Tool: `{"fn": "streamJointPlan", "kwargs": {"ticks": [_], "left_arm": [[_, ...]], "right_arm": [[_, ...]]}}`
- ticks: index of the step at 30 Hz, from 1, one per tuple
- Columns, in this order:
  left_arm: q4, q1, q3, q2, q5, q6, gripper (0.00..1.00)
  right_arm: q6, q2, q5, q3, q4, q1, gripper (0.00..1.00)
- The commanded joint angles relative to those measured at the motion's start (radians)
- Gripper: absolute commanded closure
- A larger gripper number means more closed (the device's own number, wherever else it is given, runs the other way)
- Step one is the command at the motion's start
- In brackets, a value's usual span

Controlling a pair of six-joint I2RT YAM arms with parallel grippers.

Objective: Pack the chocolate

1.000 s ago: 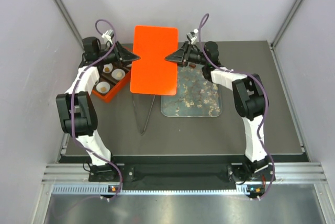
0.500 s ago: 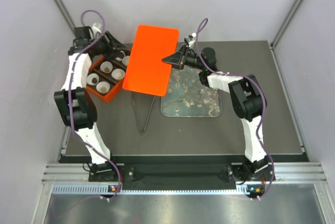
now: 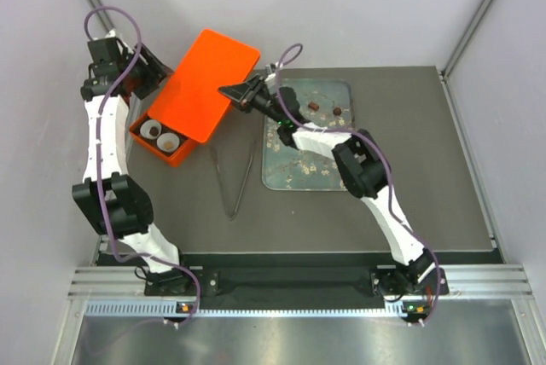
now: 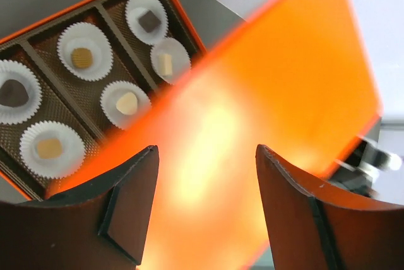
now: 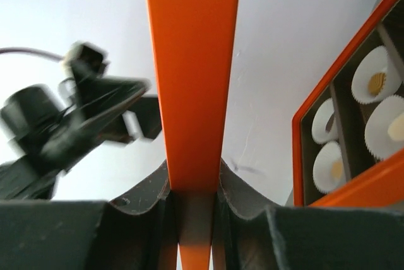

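The orange box [image 3: 159, 139] stands at the back left with white paper cups inside. In the left wrist view the box [image 4: 187, 24] holds several cups, each with a chocolate: dark [image 4: 149, 21], tan [image 4: 81, 57] and cream [image 4: 165, 63]. Two more chocolates [image 3: 313, 107] lie on the glassy blossom tray [image 3: 311, 165]. My right gripper [image 3: 232, 92] [image 5: 194, 175] is shut on the edge of the orange lid [image 3: 205, 84] [image 5: 192, 62], holding it tilted over the box. My left gripper [image 3: 147, 82] [image 4: 205, 150] is open at the lid's [image 4: 271, 112] left side.
Metal tongs [image 3: 235, 179] lie on the dark mat in front of the box. The back wall and left wall are close behind the box. The right arm stretches across the tray.
The right gripper has carried the lid left and tipped it down over the box. The left gripper has let go of the lid and drawn back to the left.
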Motion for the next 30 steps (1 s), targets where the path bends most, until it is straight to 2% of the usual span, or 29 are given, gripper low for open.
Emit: {"fn": "streamJointPlan", "kwargs": {"ticks": [1,6,9,15,18,30], "left_arm": [[-0.003,-0.022,-0.043,-0.081,-0.036,0.038,0.32],[0.006,-0.031,-0.135,-0.157,-0.087,0.059,0.32],[0.026,-0.042,-0.186,-0.196,-0.120,0.065,0.31],[0.089,-0.042,-0.250,-0.214,-0.073,0.033,0.30],[0.111,-0.042,-0.275,-0.204,-0.061,0.030,0.30],[0.108,-0.040,-0.290,-0.121,-0.246,0.100,0.30]], "right_arm": [[-0.019,0.081,0.219,0.160,0.025,0.078,1.00],[-0.070,0.196,0.342,0.354,-0.077,0.141,1.00],[-0.074,0.270,0.365,0.447,-0.125,0.166,1.00],[-0.079,0.376,0.446,0.546,-0.152,0.207,1.00],[-0.076,0.390,0.474,0.554,-0.156,0.210,1.00],[-0.038,0.462,0.476,0.605,-0.093,0.217,1.00]]}}
